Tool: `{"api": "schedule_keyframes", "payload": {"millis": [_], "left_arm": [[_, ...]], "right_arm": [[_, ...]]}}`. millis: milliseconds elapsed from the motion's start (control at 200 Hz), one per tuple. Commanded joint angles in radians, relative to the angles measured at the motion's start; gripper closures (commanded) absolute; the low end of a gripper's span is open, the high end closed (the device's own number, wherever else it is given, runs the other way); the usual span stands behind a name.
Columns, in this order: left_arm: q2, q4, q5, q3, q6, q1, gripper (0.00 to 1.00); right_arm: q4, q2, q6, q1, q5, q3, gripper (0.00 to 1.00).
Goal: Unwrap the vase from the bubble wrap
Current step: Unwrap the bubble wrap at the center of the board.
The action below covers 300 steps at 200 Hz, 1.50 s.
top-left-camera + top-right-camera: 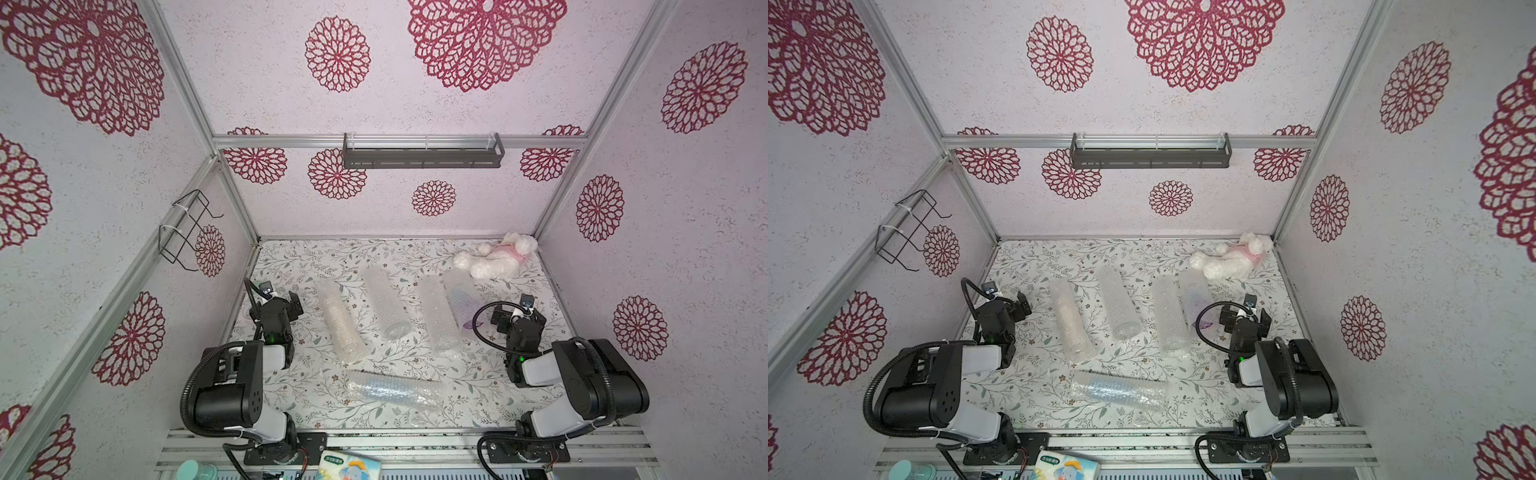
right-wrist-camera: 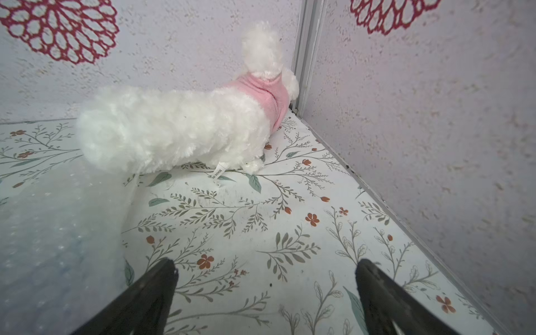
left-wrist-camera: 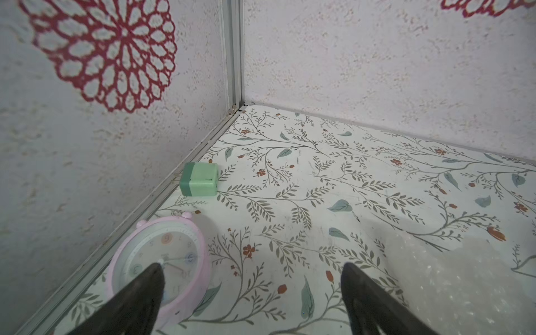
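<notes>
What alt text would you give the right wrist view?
The right gripper hangs open and empty over the floral-print table. Beyond it a white plush toy in a pink top lies in the corner of the walls, and translucent bubble wrap shows at the frame's edge near the toy.

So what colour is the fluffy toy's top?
Pink; the toy's top shows best in the right wrist view.
</notes>
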Motion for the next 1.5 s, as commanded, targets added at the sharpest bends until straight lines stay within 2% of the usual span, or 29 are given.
{"api": "schedule_keyframes", "payload": {"millis": [0, 1496], "left_arm": [[0.009, 0.036, 0.003, 0.016, 0.013, 0.003, 0.03], [0.013, 0.021, -0.009, 0.03, 0.018, -0.008, 0.03]], "right_arm": [[0.03, -0.01, -0.01, 0.003, 0.02, 0.018, 0.01], [0.026, -0.01, -0.009, 0.002, 0.018, 0.02, 0.01]]}}
